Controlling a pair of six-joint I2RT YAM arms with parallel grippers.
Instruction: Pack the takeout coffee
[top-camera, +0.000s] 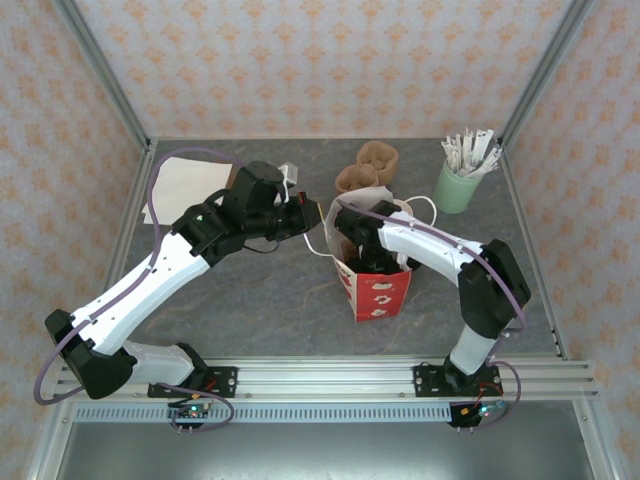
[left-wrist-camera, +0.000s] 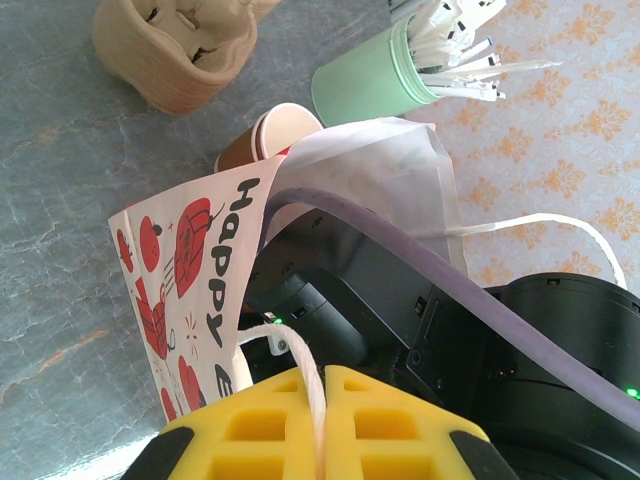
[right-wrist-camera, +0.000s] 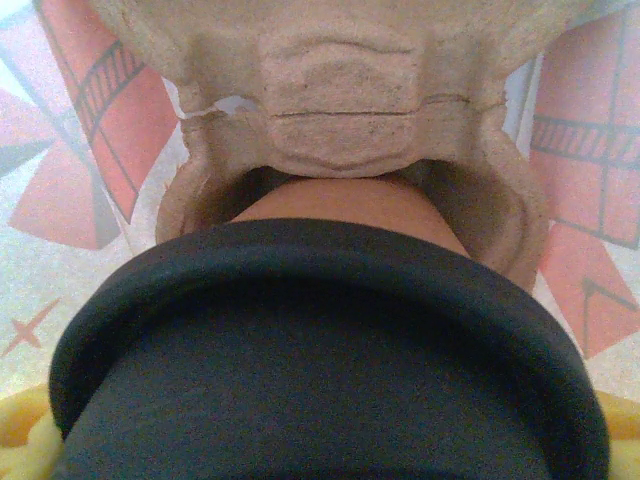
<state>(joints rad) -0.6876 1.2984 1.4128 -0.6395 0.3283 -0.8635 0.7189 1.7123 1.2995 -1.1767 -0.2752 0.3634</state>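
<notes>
Left jaws are pressed together on the white cord handle (left-wrist-camera: 283, 343) of the red-and-white bag (top-camera: 378, 290) standing on the tabletop (top-camera: 260, 300), and the right jaws, reaching down inside that bag, are spread wide and clamped on a black-lidded brown cup (right-wrist-camera: 330, 340) seated in a pulp tray (right-wrist-camera: 345, 90). Just past the bag's far rim sits a brown paper cup, outside the bag, with the mint-green cup of sticks (left-wrist-camera: 365, 85) beyond it.

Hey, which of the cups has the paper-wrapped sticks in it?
The mint-green cup at the far right: white wrapped sticks poke out of it. The brown-sleeved paper cup, partly hidden by the bag, shows none.
</notes>
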